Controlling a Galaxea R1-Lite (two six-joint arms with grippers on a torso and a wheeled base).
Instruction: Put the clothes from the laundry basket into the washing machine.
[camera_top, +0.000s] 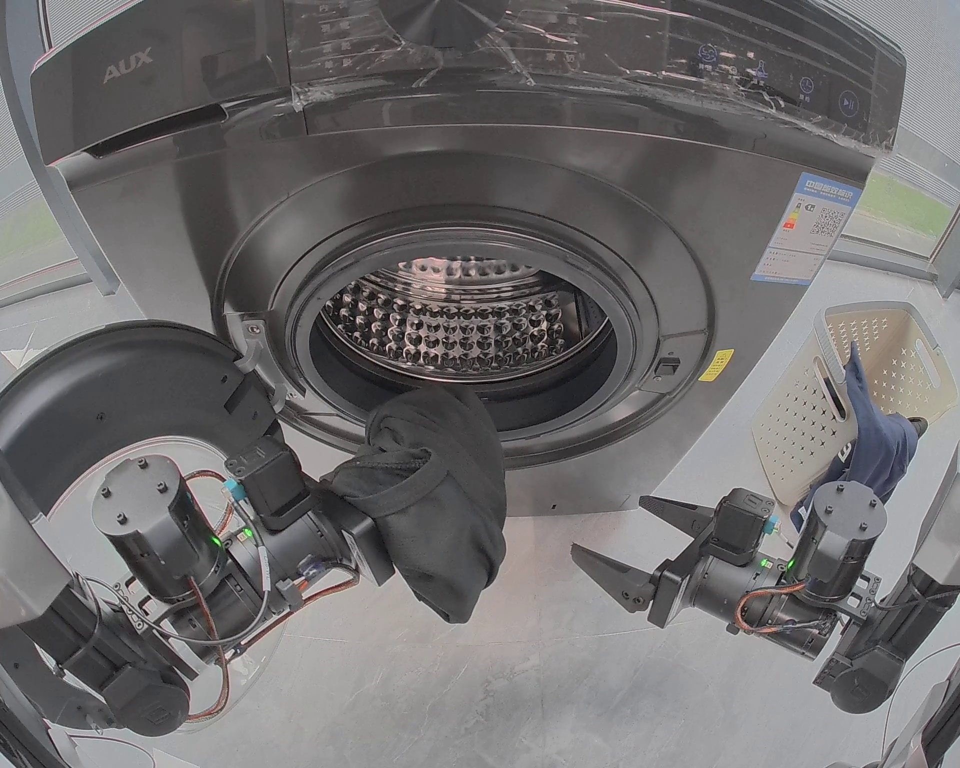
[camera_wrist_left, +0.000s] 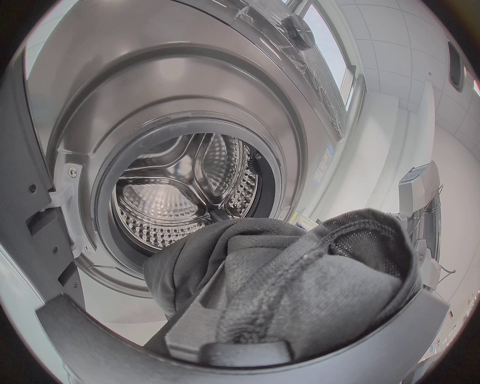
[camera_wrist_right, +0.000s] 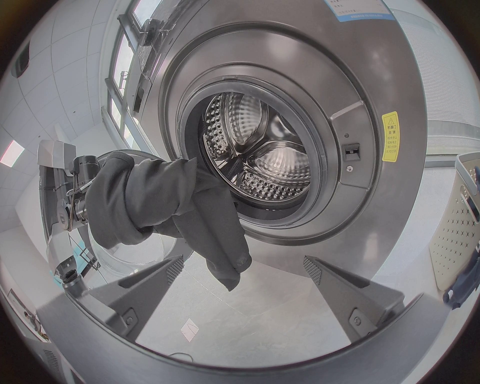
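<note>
Black garment (camera_top: 440, 500) hangs lengthwise downward above grey floor (camera_top: 520, 680), before the washing machine (camera_top: 620, 200). Left gripper (camera_wrist_left: 240, 352) clamps it; right gripper (camera_top: 610, 527) gapes wide.

The left arm (camera_top: 150, 520) and right arm (camera_top: 845, 530) are black, built of cylindrical motor housings with screw-studded flat caps (camera_top: 140, 495) and small green lights (camera_top: 213, 541). Red and grey cables (camera_top: 196, 600) loop alongside. The jaws are dark tapered wedges.

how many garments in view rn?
2: black garment held by the left end effector before the washing machine's opening; blue garment draped over the laundry basket rim. More may be hidden inside.
</note>
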